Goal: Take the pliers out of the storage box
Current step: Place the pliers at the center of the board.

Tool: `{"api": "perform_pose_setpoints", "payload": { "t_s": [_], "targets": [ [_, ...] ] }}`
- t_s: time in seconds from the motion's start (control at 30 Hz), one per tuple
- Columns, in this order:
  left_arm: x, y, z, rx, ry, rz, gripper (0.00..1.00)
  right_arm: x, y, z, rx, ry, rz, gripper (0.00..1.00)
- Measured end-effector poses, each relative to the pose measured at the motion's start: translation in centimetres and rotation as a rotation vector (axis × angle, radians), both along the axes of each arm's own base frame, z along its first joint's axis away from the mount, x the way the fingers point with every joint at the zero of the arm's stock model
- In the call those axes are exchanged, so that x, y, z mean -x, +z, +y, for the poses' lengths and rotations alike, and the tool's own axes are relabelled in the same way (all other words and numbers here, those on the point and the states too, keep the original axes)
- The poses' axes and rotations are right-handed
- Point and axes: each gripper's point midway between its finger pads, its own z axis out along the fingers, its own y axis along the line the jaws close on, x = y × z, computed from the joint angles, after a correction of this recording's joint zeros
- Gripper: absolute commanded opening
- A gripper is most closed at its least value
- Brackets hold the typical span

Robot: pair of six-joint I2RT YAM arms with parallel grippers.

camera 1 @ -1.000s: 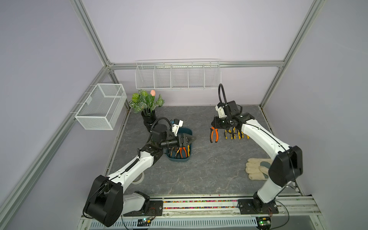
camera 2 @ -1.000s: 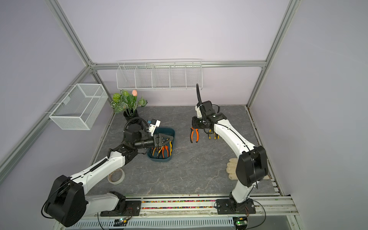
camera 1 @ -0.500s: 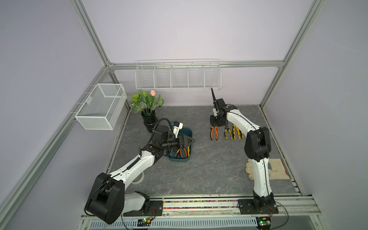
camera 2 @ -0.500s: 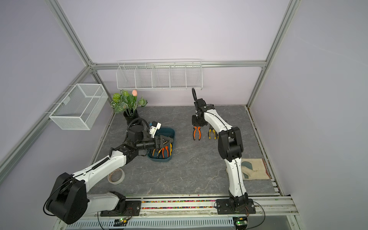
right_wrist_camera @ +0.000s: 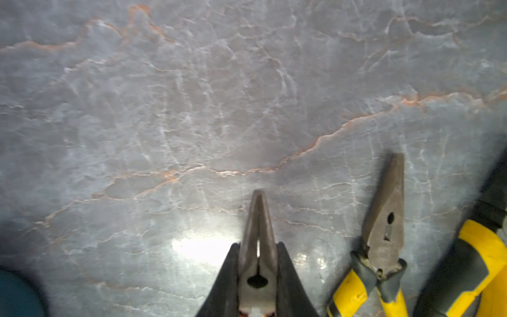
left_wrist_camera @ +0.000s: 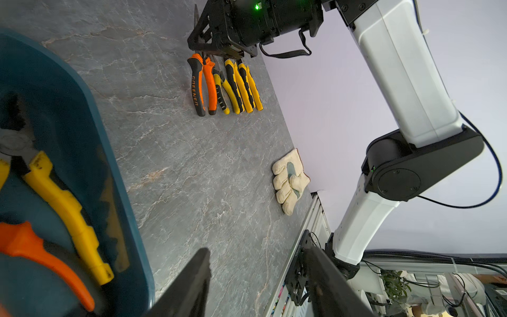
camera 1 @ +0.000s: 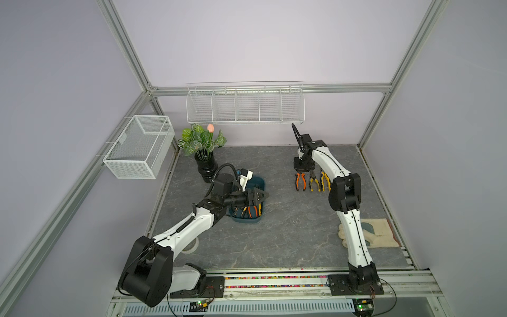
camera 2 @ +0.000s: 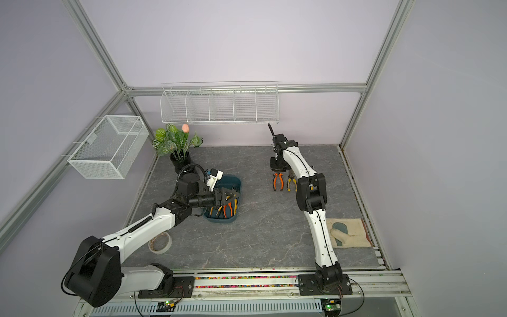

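Right gripper (camera 1: 302, 169) is pinching the orange-handled pliers (camera 1: 300, 181) by the nose, well clear of the storage box (camera 1: 260, 181) and just beside the yellow-handled pliers (camera 1: 319, 182). I'd get the handles flat on the surface (camera 1: 288, 225) before releasing. Left gripper (camera 1: 264, 195) hangs spread and empty over the box, above the remaining pliers (camera 1: 251, 211).

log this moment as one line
right pincer: shut on orange pliers, on table | left pincer: open over storage box
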Motion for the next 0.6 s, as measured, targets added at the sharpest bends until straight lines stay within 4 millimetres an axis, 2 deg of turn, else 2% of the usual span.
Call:
{"api": "perform_pose_setpoints", "payload": {
  "t_s": [0.33, 0.6],
  "targets": [
    [0.0, -0.4, -0.2, -0.007, -0.005, 0.007, 0.58, 0.4, -0.3, -1.2, 0.011, -0.008, 0.029, 0.06],
    [0.0, -0.7, -0.2, -0.011, -0.008, 0.01, 0.58, 0.5, -1.9, -1.2, 0.019, 0.001, 0.065, 0.07]
  ]
}}
